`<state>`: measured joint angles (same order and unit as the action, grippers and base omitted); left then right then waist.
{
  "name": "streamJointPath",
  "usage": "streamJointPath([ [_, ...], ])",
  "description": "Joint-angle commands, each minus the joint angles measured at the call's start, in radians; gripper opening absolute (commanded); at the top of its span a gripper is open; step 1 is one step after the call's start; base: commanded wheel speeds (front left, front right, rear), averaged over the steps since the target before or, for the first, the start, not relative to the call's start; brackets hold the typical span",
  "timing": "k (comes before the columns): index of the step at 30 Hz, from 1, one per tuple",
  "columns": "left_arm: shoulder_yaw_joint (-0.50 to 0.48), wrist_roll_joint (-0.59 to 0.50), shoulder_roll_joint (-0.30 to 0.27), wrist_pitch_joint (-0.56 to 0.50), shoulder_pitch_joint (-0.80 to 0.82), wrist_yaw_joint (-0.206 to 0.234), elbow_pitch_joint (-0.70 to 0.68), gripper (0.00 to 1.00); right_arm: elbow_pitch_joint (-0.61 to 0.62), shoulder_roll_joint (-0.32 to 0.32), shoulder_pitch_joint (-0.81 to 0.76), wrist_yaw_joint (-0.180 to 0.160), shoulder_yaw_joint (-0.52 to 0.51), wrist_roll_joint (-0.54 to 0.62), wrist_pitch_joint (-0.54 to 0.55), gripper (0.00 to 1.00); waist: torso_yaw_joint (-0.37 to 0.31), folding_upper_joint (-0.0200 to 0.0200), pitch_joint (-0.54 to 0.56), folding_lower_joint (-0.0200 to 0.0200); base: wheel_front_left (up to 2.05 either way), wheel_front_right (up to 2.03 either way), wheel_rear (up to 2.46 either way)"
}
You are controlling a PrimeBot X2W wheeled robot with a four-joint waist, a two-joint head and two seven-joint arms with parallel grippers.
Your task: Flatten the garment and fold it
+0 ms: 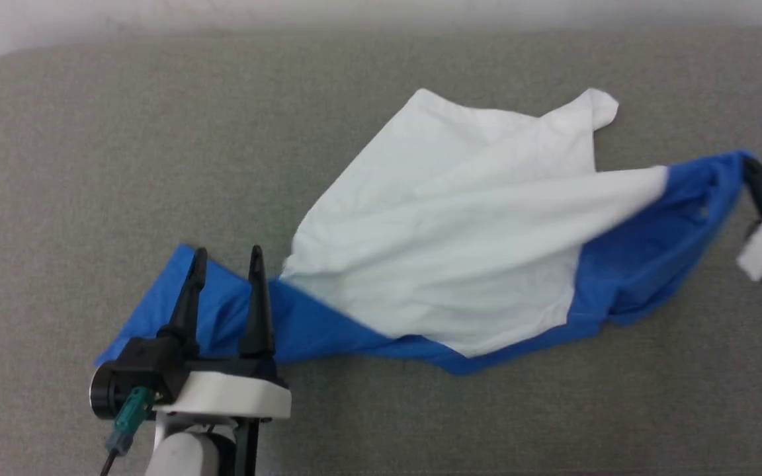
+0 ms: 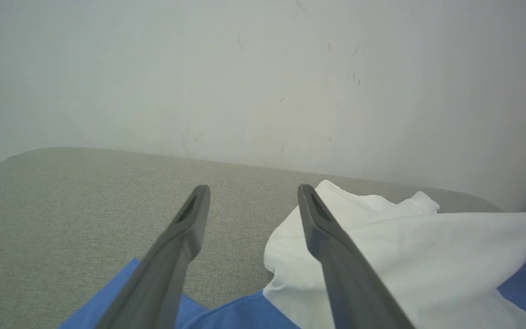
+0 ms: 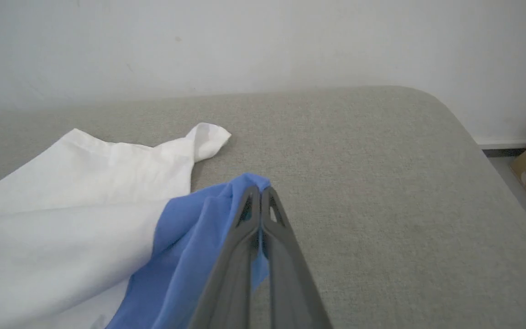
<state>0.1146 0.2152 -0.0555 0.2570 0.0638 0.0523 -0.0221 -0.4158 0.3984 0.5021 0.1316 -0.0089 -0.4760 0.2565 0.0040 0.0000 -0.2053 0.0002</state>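
At three o'clock, grips blue corner of garment in clenched right tool to draw it flat; at seven, holds left tool released over opposite corner, likely next grasp.

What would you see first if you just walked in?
A crumpled white and blue T-shirt sprawls across the middle of the grey cushion. The right hand pinches its blue corner at the far right, and the left hand is open over its blue end at the lower left.
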Motion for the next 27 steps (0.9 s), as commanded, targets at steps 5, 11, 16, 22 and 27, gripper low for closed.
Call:
streamJointPath([
  [5, 0.004, -0.007, 0.005, 0.005, 0.034, -0.004, 0.012, 1.00, -0.153, 0.010, 0.010, -0.001, -0.102, -0.001, -0.076, 0.00, 0.027, 0.0000, -0.067, -0.0002, 0.00, 0.00, 0.00],
  [11, 0.006, -0.003, 0.005, 0.005, 0.037, 0.003, 0.023, 1.00, -0.258, -0.025, -0.009, -0.001, -0.139, 0.010, -0.245, 1.00, 0.017, 0.0000, -0.056, -0.0002, 0.00, 0.00, 0.00],
  [16, -0.004, -0.007, 0.005, 0.005, 0.020, 0.003, 0.028, 1.00, -0.216, -0.056, -0.080, -0.001, -0.158, 0.020, -0.396, 1.00, -0.002, 0.0000, -0.010, -0.0002, 0.00, 0.00, 0.00],
  [22, -0.021, -0.011, 0.005, 0.005, -0.016, 0.004, 0.031, 1.00, -0.041, -0.077, -0.212, -0.001, -0.120, 0.038, -0.334, 1.00, -0.024, 0.0000, 0.053, -0.0002, 0.00, 0.00, 0.00],
  [27, -0.026, -0.009, 0.005, 0.005, -0.038, 0.005, 0.029, 1.00, 0.131, -0.081, -0.329, -0.001, -0.020, 0.035, -0.072, 1.00, -0.034, 0.0000, 0.076, -0.0002, 0.00, 0.00, 0.00],
])
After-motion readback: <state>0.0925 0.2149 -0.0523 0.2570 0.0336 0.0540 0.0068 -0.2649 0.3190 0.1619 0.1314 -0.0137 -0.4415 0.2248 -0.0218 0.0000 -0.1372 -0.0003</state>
